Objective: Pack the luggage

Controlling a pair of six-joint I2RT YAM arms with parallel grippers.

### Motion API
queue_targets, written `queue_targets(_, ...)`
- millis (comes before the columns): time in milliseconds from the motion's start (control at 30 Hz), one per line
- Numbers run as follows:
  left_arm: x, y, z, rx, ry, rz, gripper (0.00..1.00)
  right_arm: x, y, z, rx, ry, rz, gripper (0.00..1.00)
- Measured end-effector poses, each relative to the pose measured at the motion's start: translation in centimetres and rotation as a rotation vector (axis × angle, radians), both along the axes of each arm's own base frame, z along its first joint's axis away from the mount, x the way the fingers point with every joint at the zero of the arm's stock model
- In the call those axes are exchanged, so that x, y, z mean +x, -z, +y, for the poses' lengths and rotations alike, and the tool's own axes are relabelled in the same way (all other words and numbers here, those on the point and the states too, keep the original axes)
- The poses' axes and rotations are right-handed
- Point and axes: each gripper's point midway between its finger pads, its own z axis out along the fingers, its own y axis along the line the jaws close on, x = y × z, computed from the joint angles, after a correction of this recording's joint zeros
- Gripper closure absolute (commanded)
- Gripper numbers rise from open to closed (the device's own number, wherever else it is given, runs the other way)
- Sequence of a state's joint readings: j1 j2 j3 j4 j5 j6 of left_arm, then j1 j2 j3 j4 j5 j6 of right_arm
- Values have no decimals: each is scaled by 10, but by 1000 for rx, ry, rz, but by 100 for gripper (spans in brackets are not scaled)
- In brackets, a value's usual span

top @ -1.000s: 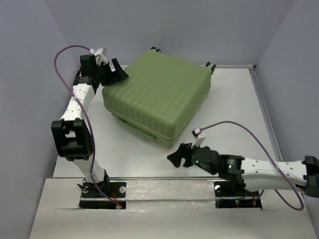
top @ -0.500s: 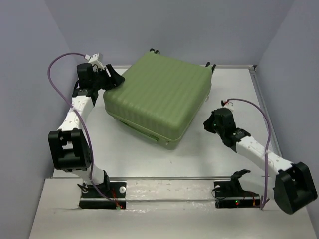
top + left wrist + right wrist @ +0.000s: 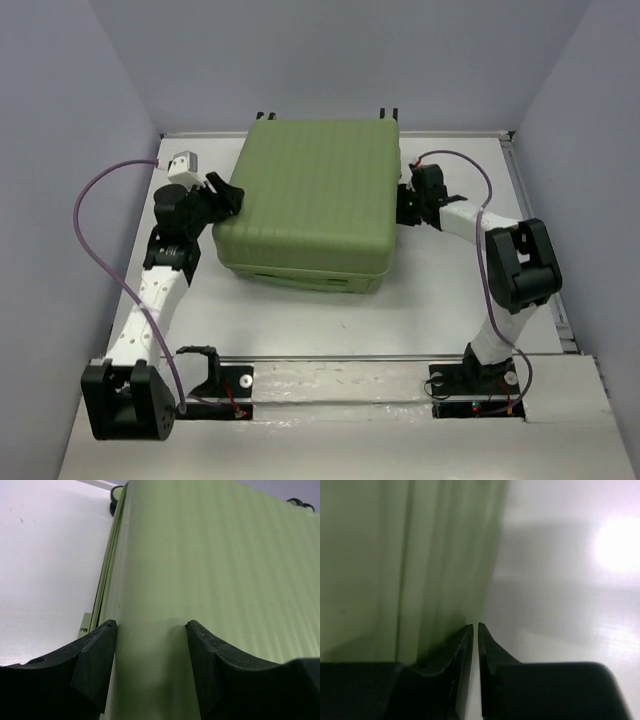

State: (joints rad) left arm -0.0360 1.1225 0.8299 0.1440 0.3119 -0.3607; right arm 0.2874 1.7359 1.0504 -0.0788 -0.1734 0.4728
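A second before, the luggage (image 3: 310, 200) lay skewed on the table (image 3: 450, 290), one corner pointing towards my bases. Now it sat square to the table edges, closed and flat on its ribbed shell, in the far middle of the table, with its small black wheels (image 3: 265, 116) along the far side.

My left gripper (image 3: 228, 193) had been up at the case's far left corner. It had since come nearer, to the near end of the left side. There its fingers stood parted, less wide than a second earlier, with the tips against the rounded rim of the shell. The wrist view showed the curve of the shell between them. They clamped it.

My right gripper (image 3: 404, 205) had changed most. A second ago it hung low in front of the case's near corner with its fingers spread. Now the right arm reached along the right side of the table. The gripper was at the case's right wall, towards the far end. Its fingers were drawn almost together, only a thin slit between them and nothing in it, their tips at the foot of the shell where it met the table.
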Motion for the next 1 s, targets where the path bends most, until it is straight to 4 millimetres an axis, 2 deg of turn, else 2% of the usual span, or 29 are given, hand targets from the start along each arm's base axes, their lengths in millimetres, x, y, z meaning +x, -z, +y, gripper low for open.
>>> queue_targets(33, -6, 0, 2, -2, -17, -7, 39, 6, 1, 3, 0, -18, 7, 72)
queue_targets(67, -18, 0, 3, -6, -37, -19, 38, 18, -1, 5, -1, -39, 11, 63)
queue_targets(100, -27, 1, 1, -8, -46, -28, 38, 24, 0, 6, 1, -43, 16, 59)
queue_targets(133, -30, 2, 2, -10, -52, -29, 38, 34, -3, 7, 2, -55, 11, 55)
queue_targets(233, -55, -1, -9, -36, -37, -41, 33, 72, -4, -2, -14, -57, -23, 40)
queue_targets(300, -69, -2, -19, -46, 7, -28, 30, 84, -7, -12, -6, -34, -44, 32)
queue_targets(367, -80, 0, -28, -51, 45, -8, 28, 84, -7, -23, 5, -11, -40, 27)
queue_targets(433, -89, -2, -37, -59, 90, 2, 25, 71, -20, -40, 48, 16, -37, 25)
queue_targets(533, -96, -4, -43, -63, 123, 17, 21, 48, -69, -55, 80, 31, -115, 31)
queue_targets(567, -97, -6, -45, -63, 132, 22, 21, 38, -95, -57, 82, 30, -172, 37)
queue_targets(600, -97, -7, -46, -62, 137, 35, 21, 29, -119, -58, 89, 27, -229, 53)
queue_targets(633, -97, -7, -47, -61, 140, 42, 21, 21, -141, -59, 89, 21, -285, 64)
queue_targets(667, -97, -9, -48, -62, 144, 49, 21, 4, -177, -60, 88, 11, -389, 80)
queue_targets(733, -98, -13, -52, -65, 162, 63, 20, -25, -203, -59, 96, 1, -482, 90)
queue_targets(800, -100, -27, -60, -84, 198, 43, 20, -58, -204, -58, 114, -13, -519, 92)
queue_targets(833, -102, -36, -65, -93, 221, 26, 19, -63, -201, -58, 116, -13, -517, 92)
queue_targets(867, -104, -45, -69, -98, 240, 7, 18, -80, -196, -55, 139, -39, -539, 88)
queue_targets(933, -106, -59, -72, -104, 261, -23, 17, -100, -190, -58, 175, -32, -630, 79)
queue_targets(967, -108, -68, -73, -106, 264, -49, 17, -115, -175, -61, 188, -30, -632, 65)
queue_targets(1000, -110, -72, -72, -107, 264, -62, 16, -135, -164, -56, 218, -60, -636, 59)
